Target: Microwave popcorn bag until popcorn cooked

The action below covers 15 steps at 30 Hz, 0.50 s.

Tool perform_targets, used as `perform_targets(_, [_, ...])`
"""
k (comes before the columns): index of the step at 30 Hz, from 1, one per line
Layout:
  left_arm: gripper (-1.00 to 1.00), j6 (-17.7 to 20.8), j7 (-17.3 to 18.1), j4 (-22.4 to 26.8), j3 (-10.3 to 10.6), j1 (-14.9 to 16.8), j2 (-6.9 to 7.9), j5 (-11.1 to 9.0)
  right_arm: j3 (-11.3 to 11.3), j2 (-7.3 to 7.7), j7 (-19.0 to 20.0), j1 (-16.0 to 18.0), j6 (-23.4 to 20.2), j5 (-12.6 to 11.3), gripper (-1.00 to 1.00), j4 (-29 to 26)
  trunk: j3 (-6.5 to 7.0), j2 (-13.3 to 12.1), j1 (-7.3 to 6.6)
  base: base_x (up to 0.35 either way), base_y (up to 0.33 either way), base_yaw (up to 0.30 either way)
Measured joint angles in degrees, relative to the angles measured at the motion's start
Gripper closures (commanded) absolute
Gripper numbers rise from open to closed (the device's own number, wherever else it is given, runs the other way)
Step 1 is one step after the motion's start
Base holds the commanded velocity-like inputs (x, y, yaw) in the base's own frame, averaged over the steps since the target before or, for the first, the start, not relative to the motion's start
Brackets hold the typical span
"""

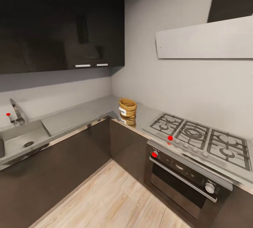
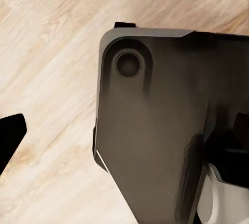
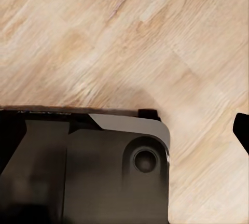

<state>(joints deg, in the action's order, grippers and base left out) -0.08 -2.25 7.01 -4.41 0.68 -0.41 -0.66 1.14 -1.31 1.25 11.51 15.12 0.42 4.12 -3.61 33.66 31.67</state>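
Hand states cannot be told; both wrist views look down at light wood plank floor (image 3: 129, 37). Ahead, the small orange-brown popcorn bag (image 1: 127, 108) stands upright on the grey steel surface (image 1: 70, 117) corner, neither arm clearly nearer.

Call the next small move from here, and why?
Probably roll the base forward toward the counter corner. The popcorn bag stands upright on the countertop in that corner, left of the gas hob, and it looks out of arm's reach across open wood floor. Both wrist views look down at floor planks, so the arms seem stowed low; closing the gap likely comes before any reach.
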Motion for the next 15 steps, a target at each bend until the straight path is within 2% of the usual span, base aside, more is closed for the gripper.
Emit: perform_targets(15, [-1.0,0.0,0.0,0.0,0.0,0.0,-0.06,0.0,0.0,0.01,0.0,0.0,0.0,0.0,-1.0,0.0,0.0,0.0,0.0,0.231,0.228,-0.228])
